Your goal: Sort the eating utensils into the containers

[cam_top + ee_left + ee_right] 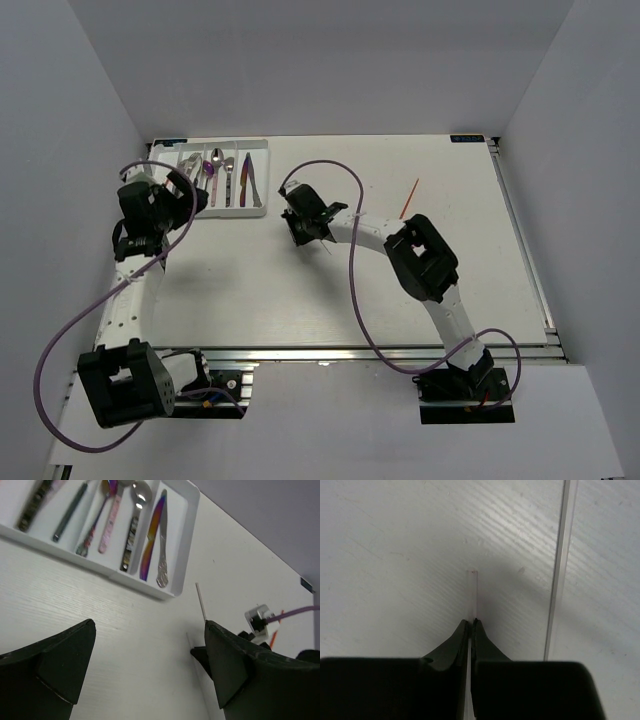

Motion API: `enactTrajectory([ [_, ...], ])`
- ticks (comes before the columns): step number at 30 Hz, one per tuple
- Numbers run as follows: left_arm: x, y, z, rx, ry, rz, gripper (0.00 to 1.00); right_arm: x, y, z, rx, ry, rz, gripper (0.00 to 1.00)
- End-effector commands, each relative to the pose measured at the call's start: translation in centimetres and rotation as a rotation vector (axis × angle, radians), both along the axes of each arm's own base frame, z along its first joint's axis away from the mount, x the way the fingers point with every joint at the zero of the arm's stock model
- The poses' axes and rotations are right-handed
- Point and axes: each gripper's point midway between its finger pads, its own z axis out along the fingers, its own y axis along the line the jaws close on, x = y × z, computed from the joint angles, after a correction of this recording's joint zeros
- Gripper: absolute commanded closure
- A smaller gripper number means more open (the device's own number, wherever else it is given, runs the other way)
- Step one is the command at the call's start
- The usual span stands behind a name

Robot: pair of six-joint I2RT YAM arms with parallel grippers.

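The white tray (257, 180) stands at the back left with silver, dark and iridescent utensils (228, 178) in its slots. In the left wrist view the tray (181, 540) shows an iridescent knife (152, 535) beside a silver knife (163, 545), and spoons (133, 525). My right gripper (471, 622) is shut on a pale chopstick (472, 592) low over the table; a second pale chopstick (561, 565) lies to its right. My left gripper (150, 625) hangs open and empty just in front of the tray. A red chopstick (409, 198) lies at mid right.
The right gripper (303, 230) sits mid-table, right of the tray. The left gripper (188, 196) hovers at the tray's near edge. A purple cable (335, 170) loops over the right arm. Metal rails run along the table's right edge (520, 230).
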Motion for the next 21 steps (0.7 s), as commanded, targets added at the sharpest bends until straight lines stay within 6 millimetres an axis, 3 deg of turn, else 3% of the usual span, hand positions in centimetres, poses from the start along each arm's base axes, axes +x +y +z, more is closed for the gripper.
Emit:
enactTrajectory([
  [1,-1.4,-3.6,1.0,-0.153,-0.092,-0.121,0.02,-5.2,-3.3,-4.4,-0.090,0.223,0.036,1.00],
  [3,-2.5,-6.5,1.2,-0.275,-0.164,-0.224,0.02,-5.7,-2.3,-1.3,0.043,0.223,0.067,1.00],
  [4,-2.9,-7.3,1.2,-0.302,-0.183,-0.254,0.02,-4.7,-1.4,0.5,0.145,0.194,0.050,1.00],
  [7,-4.3,-9.5,1.6,-0.370,-0.246,-0.326,0.02,-5.0,-0.8,5.6,0.367,0.173,0.084,1.00],
  [8,-4.6,-9.9,1.7,-0.381,-0.254,-0.338,0.02,-5.4,-0.3,8.4,0.456,0.171,0.104,1.00],
  [9,-4.9,-10.2,2.6,-0.378,-0.300,-0.356,0.02,-5.6,-0.9,8.6,0.482,0.183,0.098,1.00],
  [11,-5.5,-11.3,2.3,-0.406,-0.304,-0.381,0.02,-6.1,-0.6,11.5,0.561,0.167,0.127,1.00],
  [13,-5.9,-12.4,3.2,-0.418,-0.356,-0.432,0.02,-6.5,-0.8,12.8,0.595,0.166,0.143,1.00],
  [14,-6.4,-13.7,3.0,-0.438,-0.353,-0.471,0.02,-7.0,-0.5,14.4,0.640,0.157,0.182,1.00],
  [17,-7.0,-16.8,3.4,-0.438,-0.377,-0.566,0.03,-8.8,-0.4,16.7,0.731,0.203,0.246,1.00],
  [21,-7.0,-18.6,3.5,-0.434,-0.396,-0.613,0.09,-10.7,-0.2,20.8,0.869,0.211,0.333,1.00],
])
